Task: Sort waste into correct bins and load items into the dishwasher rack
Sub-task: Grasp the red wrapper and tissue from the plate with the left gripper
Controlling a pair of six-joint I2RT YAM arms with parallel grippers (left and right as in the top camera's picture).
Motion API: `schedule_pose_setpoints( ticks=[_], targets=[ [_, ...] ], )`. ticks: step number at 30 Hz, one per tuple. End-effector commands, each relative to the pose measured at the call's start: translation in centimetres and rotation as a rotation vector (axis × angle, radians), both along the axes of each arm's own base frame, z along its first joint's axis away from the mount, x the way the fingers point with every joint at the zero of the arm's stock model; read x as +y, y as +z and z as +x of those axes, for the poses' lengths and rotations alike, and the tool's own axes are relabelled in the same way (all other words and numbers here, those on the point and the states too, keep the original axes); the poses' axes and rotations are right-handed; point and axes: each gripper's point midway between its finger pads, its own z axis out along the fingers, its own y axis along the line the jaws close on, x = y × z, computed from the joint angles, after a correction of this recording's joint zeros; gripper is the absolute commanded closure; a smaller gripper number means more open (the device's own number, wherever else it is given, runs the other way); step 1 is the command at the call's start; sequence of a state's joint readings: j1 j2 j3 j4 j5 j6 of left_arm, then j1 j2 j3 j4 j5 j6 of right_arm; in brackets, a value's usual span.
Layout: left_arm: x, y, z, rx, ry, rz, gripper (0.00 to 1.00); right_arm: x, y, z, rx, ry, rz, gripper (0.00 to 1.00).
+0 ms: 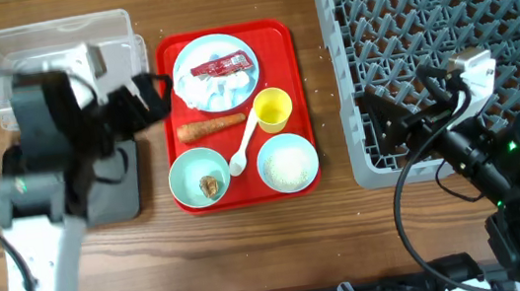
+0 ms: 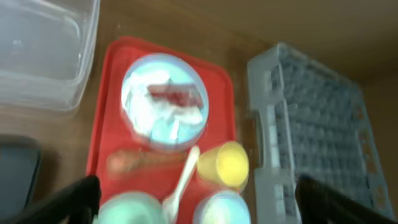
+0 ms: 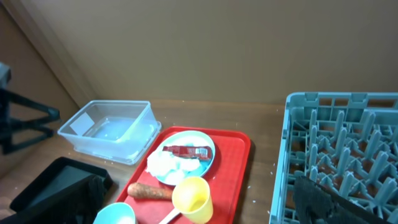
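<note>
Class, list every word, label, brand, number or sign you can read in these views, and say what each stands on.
None can be read.
Red snack wrapper on the pale blue plate: pale print, too small and blurred to read.
Clear tub, black tray, dishwasher rack: no readable lettering shows.

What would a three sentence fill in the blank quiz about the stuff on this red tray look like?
1. The red snack wrapper lies on the pale blue ____.
2. The cup beside the white spoon is ____.
3. The small brown food scrap sits inside a ____.
Missing words: plate; yellow; bowl.
</note>
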State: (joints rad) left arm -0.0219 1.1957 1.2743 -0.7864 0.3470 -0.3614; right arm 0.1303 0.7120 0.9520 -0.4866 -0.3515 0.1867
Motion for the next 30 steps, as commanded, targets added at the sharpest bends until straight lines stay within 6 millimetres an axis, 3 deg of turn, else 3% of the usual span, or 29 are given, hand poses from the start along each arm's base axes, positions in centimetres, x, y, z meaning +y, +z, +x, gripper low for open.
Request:
schedule_pose_setpoints(
  ticks=[1, 4, 6, 8, 10, 13, 17, 24, 30],
  targets=[
    [-1.0, 5.6, 5.4, -0.042, -0.044, 0.192, 0.00, 0.2, -0.6, 0.7, 0.083, -0.002, 0.015, 0.00],
    [-2.3, 5.4, 10.2, 0.005, 0.001, 0.321, 0.01, 0.2, -3.0, 1.0, 0.202, -0.013, 0.021, 0.00],
    [-3.9, 3.6, 13.8, 0.033, 0.045, 0.357, 0.01, 0.2, -4.3, 0.9, 0.259, -0.014, 0.013, 0.00],
    [-5.2, 0.7, 16.1, 0.071, 0.097, 0.358, 0.00, 0.2, -5.1, 0.7, 0.293, -0.015, 0.009, 0.00],
    [-7.3, -5.2, 18.2, 0.172, 0.145, 0.334, 0.00, 0.1, -5.8, 0.3, 0.330, -0.016, 0.003, 0.00],
    [-9.2, -11.7, 19.1, 0.283, 0.150, 0.338, 0.00, 0.1, -6.3, 0.0, 0.354, -0.017, -0.002, 0.00],
    [-11.2, -18.3, 19.1, 0.375, 0.106, 0.392, 0.01, 0.1, -6.5, -0.1, 0.362, -0.017, -0.003, 0.00],
    [-10.9, -24.4, 18.4, 0.489, 0.124, 0.438, 0.01, 0.0, -7.0, -0.4, 0.385, -0.017, -0.006, 0.00],
    [-9.9, -28.5, 16.3, 0.616, 0.112, 0.497, 0.00, 0.0, -7.5, -0.5, 0.411, -0.021, -0.011, 0.00]
  ],
)
